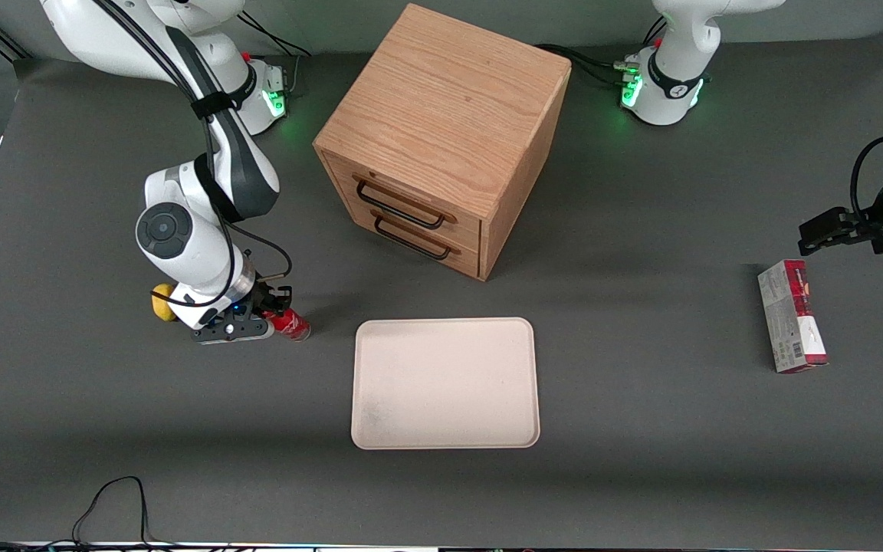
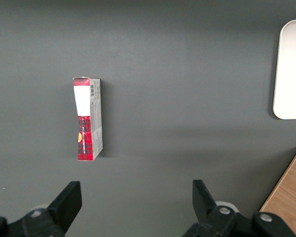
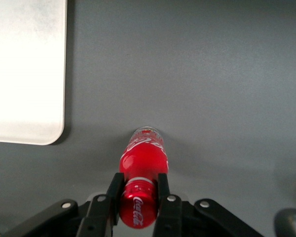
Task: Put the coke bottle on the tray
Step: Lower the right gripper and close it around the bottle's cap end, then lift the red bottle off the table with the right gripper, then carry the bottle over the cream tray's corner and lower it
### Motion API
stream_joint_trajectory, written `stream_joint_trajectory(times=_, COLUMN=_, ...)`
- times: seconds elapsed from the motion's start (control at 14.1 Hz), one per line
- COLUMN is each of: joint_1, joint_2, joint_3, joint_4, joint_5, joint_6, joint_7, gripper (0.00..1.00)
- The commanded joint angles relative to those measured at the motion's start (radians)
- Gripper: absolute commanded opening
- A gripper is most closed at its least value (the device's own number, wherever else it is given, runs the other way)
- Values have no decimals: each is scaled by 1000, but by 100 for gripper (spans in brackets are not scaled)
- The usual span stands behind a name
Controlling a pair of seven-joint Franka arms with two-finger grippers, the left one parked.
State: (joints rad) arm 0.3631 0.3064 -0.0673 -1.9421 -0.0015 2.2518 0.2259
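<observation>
Right wrist view: the jaws of the gripper are clenched on the coke bottle, base on the desk beside the tray; grasp step in hand; next move calls for lifting and carrying it over the tray rim.

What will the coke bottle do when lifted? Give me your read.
The gripper has its fingers closed on the coke bottle near the cap end, so the body may droop. Its round, glossy surface looks slippery, and it would probably roll if laid down on the flat tray.
</observation>
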Motion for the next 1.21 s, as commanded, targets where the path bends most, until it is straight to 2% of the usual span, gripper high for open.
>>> stream_joint_trajectory(times=0.0, joint_1=2, joint_2=-17, joint_3=-3, joint_4=115, joint_5=12, joint_6=-134, joint_7=4, gripper=0)
stream_joint_trajectory(times=0.21, joint_1=-3, joint_2=-10, joint_3=-5, joint_4=334, joint_5=12, joint_6=-363, joint_7=1, gripper=0)
stream_joint_trajectory(times=0.28, joint_1=-4, joint_2=-6, joint_3=-8, joint_4=470, joint_5=15, joint_6=-502, joint_7=-5, gripper=0)
stream_joint_trajectory(times=0.57, joint_1=-1, joint_2=-4, joint_3=-6, joint_4=713, joint_5=21, joint_6=-768, joint_7=-31, gripper=0)
stream_joint_trajectory(times=0.85, joint_1=0, joint_2=6, joint_3=3, joint_4=773, joint_5=28, joint_6=-795, joint_7=-31, gripper=0)
stream_joint_trajectory(times=1.14, joint_1=2, joint_2=204, joint_3=89, joint_4=1044, joint_5=21, joint_6=-805, joint_7=-33, gripper=0)
